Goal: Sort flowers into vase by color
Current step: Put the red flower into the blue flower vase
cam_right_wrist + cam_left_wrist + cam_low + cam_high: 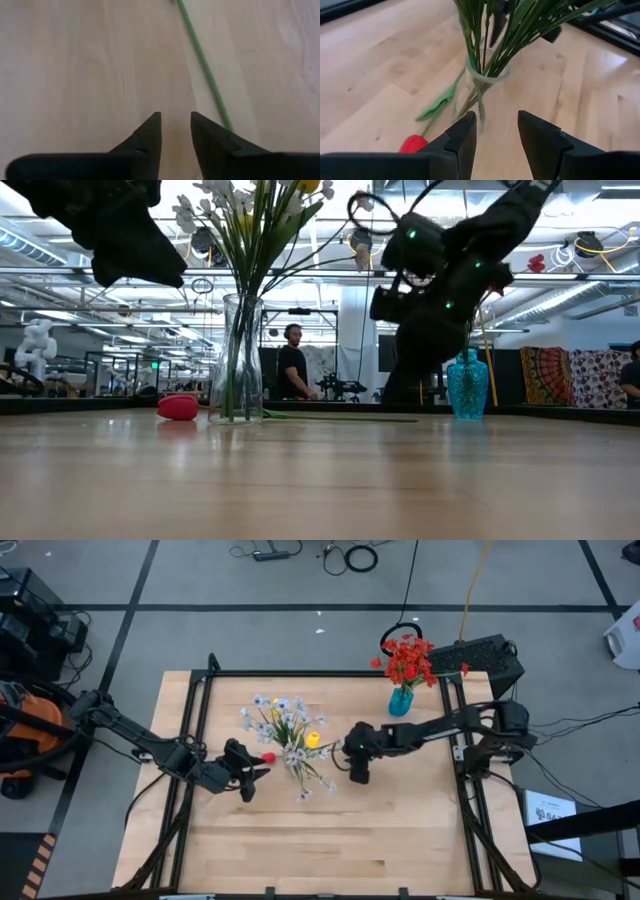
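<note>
Flowers (288, 730) fill a clear vase (240, 360); both end effectors (495, 131) (175, 131) gape empty, no writing legible.

Grey taped floor (250, 630), cables (350, 558), patterned hangings (580, 375)

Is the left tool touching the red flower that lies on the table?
Apart. The left wrist view shows the left tool open and empty, with bare table between its fingers and the red flower.

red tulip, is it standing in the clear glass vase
No, the red tulip lies flat on the table beside the clear glass vase.
</note>
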`<state>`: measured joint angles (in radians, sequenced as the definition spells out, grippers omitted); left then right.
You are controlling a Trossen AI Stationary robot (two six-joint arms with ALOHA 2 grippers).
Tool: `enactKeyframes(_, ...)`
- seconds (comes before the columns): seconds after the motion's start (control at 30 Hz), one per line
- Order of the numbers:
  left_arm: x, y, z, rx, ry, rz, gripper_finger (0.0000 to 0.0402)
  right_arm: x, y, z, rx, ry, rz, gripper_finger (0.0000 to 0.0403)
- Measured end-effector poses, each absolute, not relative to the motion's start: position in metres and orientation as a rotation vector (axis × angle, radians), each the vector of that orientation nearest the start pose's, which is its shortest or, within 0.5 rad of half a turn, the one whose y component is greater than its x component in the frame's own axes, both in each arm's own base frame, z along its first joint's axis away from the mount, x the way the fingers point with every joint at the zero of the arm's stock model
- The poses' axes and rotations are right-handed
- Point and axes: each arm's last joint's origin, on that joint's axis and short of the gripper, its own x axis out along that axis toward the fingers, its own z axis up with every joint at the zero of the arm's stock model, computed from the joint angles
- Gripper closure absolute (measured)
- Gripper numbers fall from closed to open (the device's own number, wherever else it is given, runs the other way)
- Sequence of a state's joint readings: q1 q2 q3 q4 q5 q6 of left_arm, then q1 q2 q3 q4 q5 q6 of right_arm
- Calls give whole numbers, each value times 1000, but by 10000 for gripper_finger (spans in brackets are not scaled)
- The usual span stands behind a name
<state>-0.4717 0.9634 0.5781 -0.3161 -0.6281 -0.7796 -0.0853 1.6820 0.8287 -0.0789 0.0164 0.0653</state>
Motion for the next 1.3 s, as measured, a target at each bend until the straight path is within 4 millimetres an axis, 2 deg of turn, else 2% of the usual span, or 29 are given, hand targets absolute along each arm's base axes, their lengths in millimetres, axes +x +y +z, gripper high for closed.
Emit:
enactKeyframes(0.23,175,-71,225,-390,500,360,251,315,-49,131,37,970,-114,272)
enactKeyframes(0.43,176,-71,225,-389,496,364,251,313,-61,124,30,993,-134,271)
enactKeyframes(0.63,176,-71,225,-390,493,366,251,312,-66,126,47,992,-151,273)
enactKeyframes(0.83,176,-71,226,-394,481,369,251,312,-67,128,33,980,-155,288)
enactKeyframes(1.1,177,-71,227,-395,473,373,251,310,-77,118,77,1020,-175,312)
enactKeyframes(1.2,177,-71,227,-398,469,372,251,307,-77,110,125,1074,-195,339)
enactKeyframes(1.3,177,-71,227,-398,469,372,251,304,-76,107,163,1120,-202,386)
